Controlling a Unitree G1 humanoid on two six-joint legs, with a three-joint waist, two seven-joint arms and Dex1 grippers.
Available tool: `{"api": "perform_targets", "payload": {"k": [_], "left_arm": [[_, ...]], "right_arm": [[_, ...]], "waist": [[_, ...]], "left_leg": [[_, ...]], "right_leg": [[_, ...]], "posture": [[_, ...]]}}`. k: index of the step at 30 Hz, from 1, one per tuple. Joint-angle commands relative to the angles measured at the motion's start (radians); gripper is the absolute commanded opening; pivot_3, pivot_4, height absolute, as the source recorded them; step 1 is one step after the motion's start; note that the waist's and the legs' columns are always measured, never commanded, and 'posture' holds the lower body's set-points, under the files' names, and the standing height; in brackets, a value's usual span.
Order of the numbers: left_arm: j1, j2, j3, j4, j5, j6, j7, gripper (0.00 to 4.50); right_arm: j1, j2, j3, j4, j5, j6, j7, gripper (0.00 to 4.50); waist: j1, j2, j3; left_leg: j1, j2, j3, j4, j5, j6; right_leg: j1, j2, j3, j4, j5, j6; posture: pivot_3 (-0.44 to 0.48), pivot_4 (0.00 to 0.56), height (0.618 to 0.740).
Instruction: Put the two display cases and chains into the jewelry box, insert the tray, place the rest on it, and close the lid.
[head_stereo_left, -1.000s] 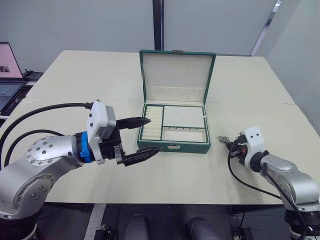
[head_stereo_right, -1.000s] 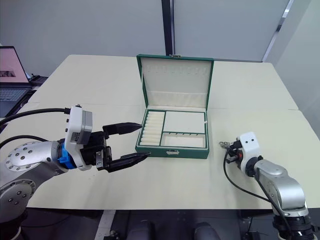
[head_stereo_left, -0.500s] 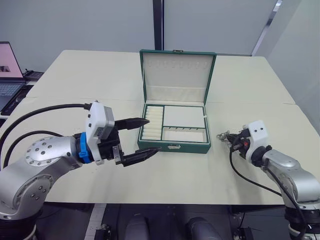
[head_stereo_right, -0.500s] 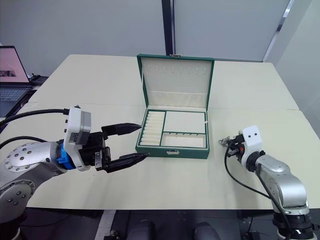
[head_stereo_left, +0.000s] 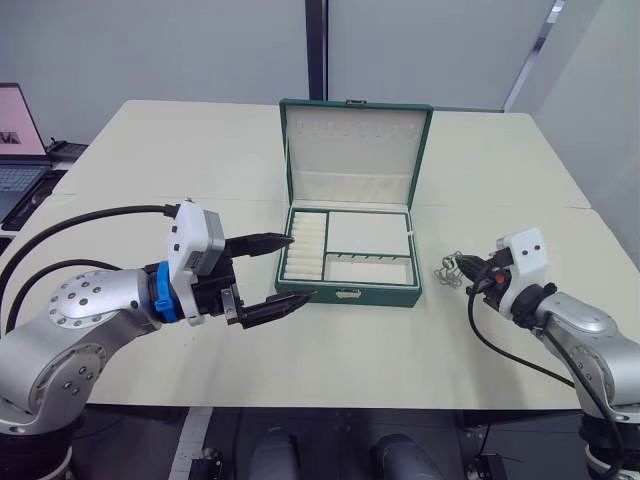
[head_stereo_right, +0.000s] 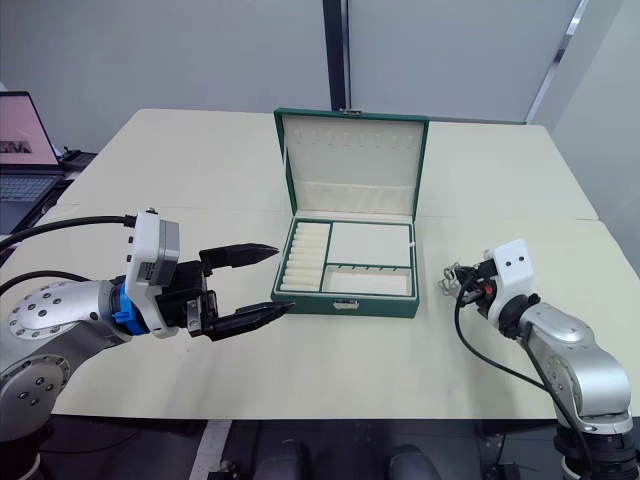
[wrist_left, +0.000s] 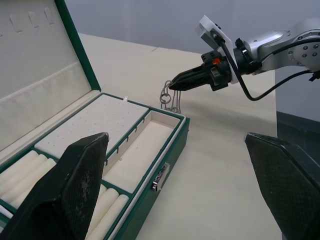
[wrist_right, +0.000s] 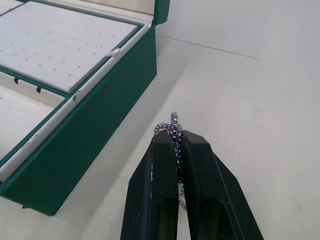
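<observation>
The silver metal link chain (wrist_right: 172, 131) hangs pinched between my right gripper's (wrist_right: 176, 141) two black fingers, closed tight on it, a loop showing above the tips and the rest dangling below. It sits just off the right side of the open green jewelry box with cream lining (head_stereo_left: 350, 245), lifted clear of the pale table (head_stereo_left: 420, 340) as far as I can judge.

To do this step well, I should carry the chain over the green wall and high enough that the dangling links do not catch the rim. Then I lower it into the plain recessed compartment at front right (head_stereo_left: 365, 270) and part my fingers only once the links rest there.

My left gripper (head_stereo_left: 283, 271) hangs wide open and empty, just before the box's front left corner.
</observation>
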Motion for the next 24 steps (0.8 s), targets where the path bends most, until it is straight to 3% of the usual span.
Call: {"api": "perform_targets", "payload": {"k": [1,16,24], "left_arm": [[-0.015,-0.007,0.005,-0.013,-0.002,-0.021,-0.004,4.5],[-0.003,-0.007,0.013,-0.039,-0.014,-0.008,0.017,4.5],[-0.009,-0.008,0.006,-0.044,-0.018,-0.002,0.022,4.5]], "right_arm": [[-0.009,-0.018,0.039,0.034,-0.041,-0.035,0.004,0.02],[-0.008,-0.034,0.109,0.158,-0.133,-0.125,0.036,0.02],[-0.002,-0.042,0.087,0.136,-0.13,-0.122,0.049,2.21]], "waist": [[0.0,0.0,0.0],[0.0,0.0,0.0],[0.0,0.0,0.0]], "left_leg": [[0.0,0.0,0.0,0.0,0.0,0.0],[0.0,0.0,0.0,0.0,0.0,0.0],[0.0,0.0,0.0,0.0,0.0,0.0]], "right_leg": [[0.0,0.0,0.0,0.0,0.0,0.0],[0.0,0.0,0.0,0.0,0.0,0.0],[0.0,0.0,0.0,0.0,0.0,0.0]], "posture": [[0.0,0.15,0.74],[0.0,0.15,0.74],[0.0,0.15,0.74]]}}
